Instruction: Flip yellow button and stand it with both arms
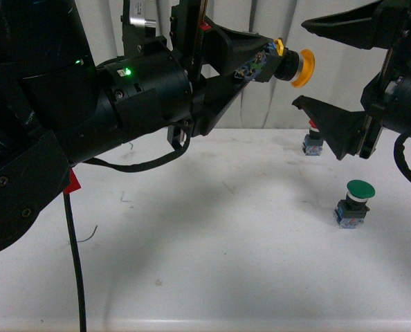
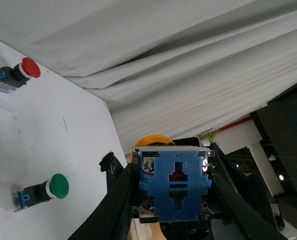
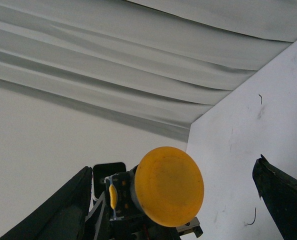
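Observation:
My left gripper (image 1: 261,61) is shut on the yellow button (image 1: 301,67) and holds it high above the white table (image 1: 212,235), lying sideways with its yellow cap pointing right. In the left wrist view the jaws (image 2: 174,200) clamp both sides of its blue contact block (image 2: 174,186). My right gripper (image 1: 299,64) is open, with one jaw above and one below the cap, not touching it. In the right wrist view the yellow cap (image 3: 168,186) faces the camera between the spread fingers (image 3: 283,200) of the right gripper (image 3: 173,200).
A red-capped button (image 1: 313,142) sits at the table's back right, partly behind the right lower jaw. A green-capped button (image 1: 354,204) stands nearer, at the right. Both show in the left wrist view, red (image 2: 18,74) and green (image 2: 43,190). A white curtain (image 1: 261,104) hangs behind.

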Motion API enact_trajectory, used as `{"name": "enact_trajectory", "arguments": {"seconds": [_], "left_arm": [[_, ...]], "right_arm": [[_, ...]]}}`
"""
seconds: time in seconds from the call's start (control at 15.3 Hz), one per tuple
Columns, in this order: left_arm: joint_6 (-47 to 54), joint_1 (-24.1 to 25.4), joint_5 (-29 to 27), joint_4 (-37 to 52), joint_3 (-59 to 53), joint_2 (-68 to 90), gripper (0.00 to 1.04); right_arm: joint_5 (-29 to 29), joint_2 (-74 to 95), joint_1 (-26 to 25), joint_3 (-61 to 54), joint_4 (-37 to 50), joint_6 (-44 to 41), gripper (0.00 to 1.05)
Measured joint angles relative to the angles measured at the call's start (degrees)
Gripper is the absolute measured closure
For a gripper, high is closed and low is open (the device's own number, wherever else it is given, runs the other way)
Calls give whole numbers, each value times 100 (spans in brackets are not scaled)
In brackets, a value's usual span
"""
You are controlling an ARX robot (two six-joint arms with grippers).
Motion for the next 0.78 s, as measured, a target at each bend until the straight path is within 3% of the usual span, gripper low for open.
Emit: {"name": "enact_trajectory", "arguments": {"seconds": [0.59,0.65,0.78], "left_arm": [[0,9,-2,2,-48,-2,70],[0,20,-4,0,-63,-2,70],[-2,35,-17,0,-90,-2,70]], "right_arm": [[46,291,264,223,-2,214,6],[57,291,262,229,-4,234,10],[120,291,256,236,-4,238,33]]}}
